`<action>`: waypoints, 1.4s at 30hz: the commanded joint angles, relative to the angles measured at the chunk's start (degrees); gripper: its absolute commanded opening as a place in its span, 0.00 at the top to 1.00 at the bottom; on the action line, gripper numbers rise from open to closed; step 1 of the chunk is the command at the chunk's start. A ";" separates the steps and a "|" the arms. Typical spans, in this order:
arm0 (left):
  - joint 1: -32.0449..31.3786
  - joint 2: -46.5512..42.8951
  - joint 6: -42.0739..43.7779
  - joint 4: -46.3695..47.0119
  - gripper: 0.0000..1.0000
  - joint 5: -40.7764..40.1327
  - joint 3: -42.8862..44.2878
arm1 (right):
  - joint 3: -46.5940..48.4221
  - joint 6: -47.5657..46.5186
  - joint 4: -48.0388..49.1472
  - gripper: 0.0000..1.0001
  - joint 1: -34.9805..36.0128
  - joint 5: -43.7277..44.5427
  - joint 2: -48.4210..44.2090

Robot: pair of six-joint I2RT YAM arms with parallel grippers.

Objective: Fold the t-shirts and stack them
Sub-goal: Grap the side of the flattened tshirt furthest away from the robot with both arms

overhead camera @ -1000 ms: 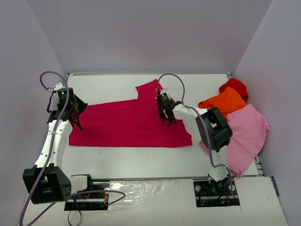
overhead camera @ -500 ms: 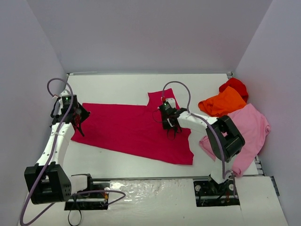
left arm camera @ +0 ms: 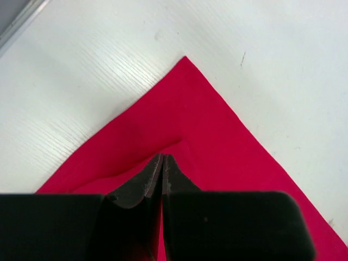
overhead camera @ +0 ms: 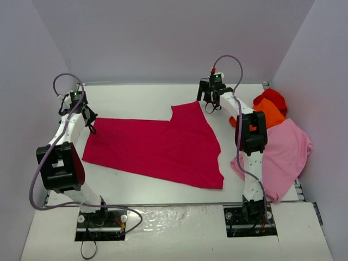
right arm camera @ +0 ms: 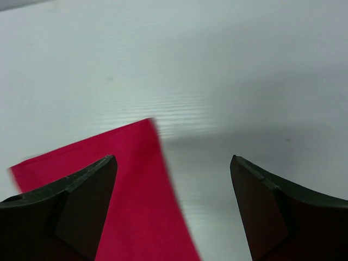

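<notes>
The crimson-magenta t-shirt (overhead camera: 157,147) lies spread flat across the middle of the table. My left gripper (overhead camera: 88,125) sits at its far left corner. In the left wrist view the jaws (left arm camera: 163,159) are shut, a raised crease of the cloth (left arm camera: 217,136) runs into their tips, and the corner points beyond them. My right gripper (overhead camera: 210,102) hangs past the shirt's far sleeve. Its jaws (right arm camera: 173,157) stand wide open with nothing between them, and the sleeve corner (right arm camera: 136,179) lies below beside one finger.
At the right side lie an orange t-shirt (overhead camera: 270,115), a red t-shirt (overhead camera: 273,99) behind it and a light pink t-shirt (overhead camera: 285,152) spread toward the near right edge. Walls close in the table on the left, back and right.
My right gripper opened, let go of the crimson shirt and moved up toward the back wall. The sleeve now lies flat. My left gripper moved a little farther back.
</notes>
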 commanded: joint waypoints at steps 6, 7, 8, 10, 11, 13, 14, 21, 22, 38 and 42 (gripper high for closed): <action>2.50 -1.45 2.27 2.96 1.00 -0.69 3.30 | 5.09 2.42 4.92 0.18 -8.79 -16.62 8.52; 2.60 -1.50 2.51 3.36 1.00 -0.72 3.16 | 5.04 2.77 5.36 0.18 -9.30 -17.71 8.91; 2.74 -1.72 2.94 3.66 1.00 -0.87 3.16 | 4.82 3.16 7.59 0.18 -10.03 -19.64 9.46; 2.94 -1.80 3.45 3.85 1.00 -1.32 3.10 | 4.74 4.31 8.85 0.18 -11.02 -24.03 10.72; 3.00 -1.80 3.64 3.95 1.00 -1.59 3.00 | 4.74 5.01 9.44 0.18 -11.48 -25.12 11.18; 3.32 -1.50 3.48 4.04 1.00 -1.94 2.77 | 4.51 6.26 10.76 0.19 -12.10 -27.63 11.89; 3.97 -1.18 3.11 4.13 1.00 -1.74 2.48 | 3.93 7.09 12.15 0.19 -12.20 -29.91 12.31; 7.32 3.09 0.51 5.95 1.00 4.30 1.46 | 3.05 9.43 14.35 0.23 -11.31 -35.45 13.74; 7.84 3.99 0.25 6.37 1.00 5.98 1.73 | 3.01 9.60 14.29 0.24 -10.77 -35.77 13.83; 9.94 10.40 -0.05 8.79 1.00 13.99 4.91 | -2.28 3.58 7.42 0.52 -4.79 -29.25 13.25; 10.56 11.82 -0.32 9.02 1.00 15.14 5.79 | -3.17 1.12 5.75 0.68 -4.66 -25.83 12.49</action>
